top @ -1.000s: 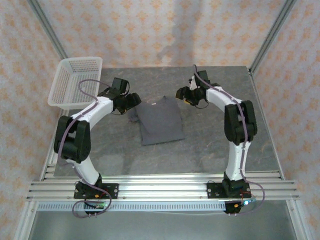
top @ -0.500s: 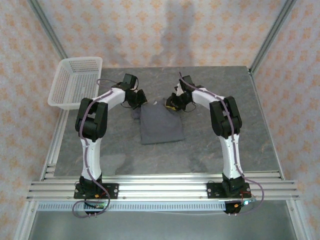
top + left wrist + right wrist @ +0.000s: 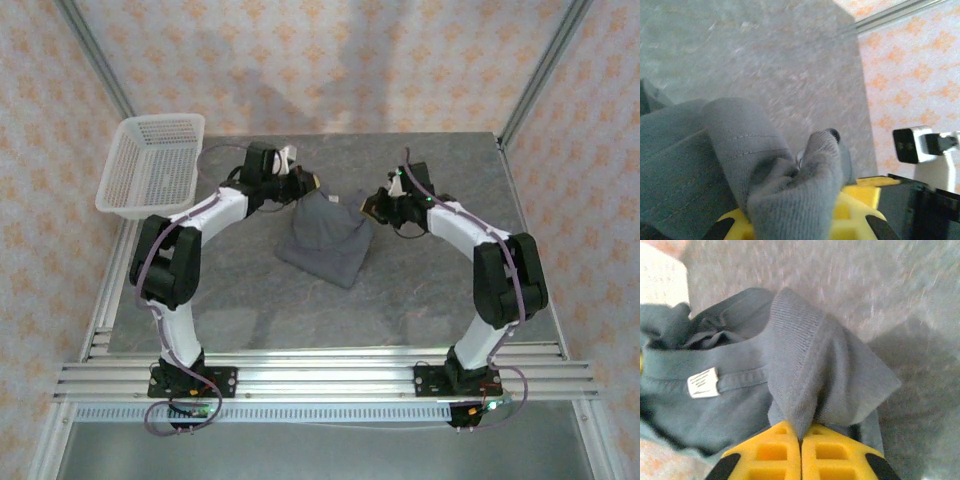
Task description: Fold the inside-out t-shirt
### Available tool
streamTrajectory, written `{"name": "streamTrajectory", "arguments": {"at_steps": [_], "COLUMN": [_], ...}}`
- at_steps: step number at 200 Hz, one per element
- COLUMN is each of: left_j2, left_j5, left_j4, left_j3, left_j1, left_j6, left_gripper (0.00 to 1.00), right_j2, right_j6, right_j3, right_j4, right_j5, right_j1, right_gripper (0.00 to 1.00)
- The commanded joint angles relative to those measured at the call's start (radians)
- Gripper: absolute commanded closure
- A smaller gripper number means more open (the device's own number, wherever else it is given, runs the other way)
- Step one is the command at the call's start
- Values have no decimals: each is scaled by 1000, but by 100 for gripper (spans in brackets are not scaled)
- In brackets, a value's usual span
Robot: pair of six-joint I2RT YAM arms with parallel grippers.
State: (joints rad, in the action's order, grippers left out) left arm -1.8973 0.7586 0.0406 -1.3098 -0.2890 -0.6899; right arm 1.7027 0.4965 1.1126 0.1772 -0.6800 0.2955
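The inside-out t-shirt (image 3: 328, 238) is dark slate grey and lies mid-table, its far edge pulled up off the surface into a tent. My left gripper (image 3: 305, 185) is shut on that raised edge's left corner. In the left wrist view, bunched cloth (image 3: 790, 190) covers the yellow fingers (image 3: 860, 205). My right gripper (image 3: 372, 207) is shut on the right corner. In the right wrist view its yellow fingers (image 3: 835, 450) are pressed together on a ribbed fold of the t-shirt (image 3: 800, 365). A small white tag (image 3: 703, 382) shows on a seam.
A white mesh basket (image 3: 150, 165) stands at the back left corner of the grey table (image 3: 440, 290). Aluminium frame posts rise at both back corners, and a rail runs along the near edge by the arm bases.
Both grippers closed on the shirt's far edge and lifted it. The flat shirt now hangs tented between them, and its near edge has swung askew, slightly left.
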Motion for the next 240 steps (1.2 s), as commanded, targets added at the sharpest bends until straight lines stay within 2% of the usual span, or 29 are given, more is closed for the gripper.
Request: {"name": "streamTrajectory", "arguments": {"at_steps": [1, 30, 50, 72, 120, 162, 187, 207, 223, 240], "left_j2": [-52, -127, -134, -73, 37, 74, 101, 120, 121, 118], "left_j5": [-48, -140, -136, -126, -137, -135, -129, -143, -144, -120], "left_j4": [15, -67, -67, -57, -54, -38, -18, -21, -33, -11], "left_j3": [103, 77, 76, 127, 277, 315, 314, 297, 277, 275], "left_j1": [2, 21, 35, 34, 23, -5, -9, -8, -7, -9], "left_j6": [49, 94, 89, 105, 114, 123, 124, 140, 148, 145], "left_gripper": [100, 100, 96, 93, 93, 93, 92, 90, 88, 88], "right_j2": [41, 115, 135, 178, 390, 416, 415, 405, 362, 309], "right_j6": [-52, -98, -130, -141, -155, -168, -147, -86, -50, -37], "right_j3": [-28, 78, 156, 235, 392, 396, 371, 365, 358, 349], "right_j4": [47, 160, 220, 237, 301, 336, 308, 261, 229, 184], "right_j5": [51, 113, 177, 181, 103, 89, 17, -80, -97, -104], "right_j1": [27, 28, 24, 8, 40, 82, 101, 106, 107, 107], "right_gripper": [81, 71, 65, 54, 51, 50, 56, 72, 86, 93]}}
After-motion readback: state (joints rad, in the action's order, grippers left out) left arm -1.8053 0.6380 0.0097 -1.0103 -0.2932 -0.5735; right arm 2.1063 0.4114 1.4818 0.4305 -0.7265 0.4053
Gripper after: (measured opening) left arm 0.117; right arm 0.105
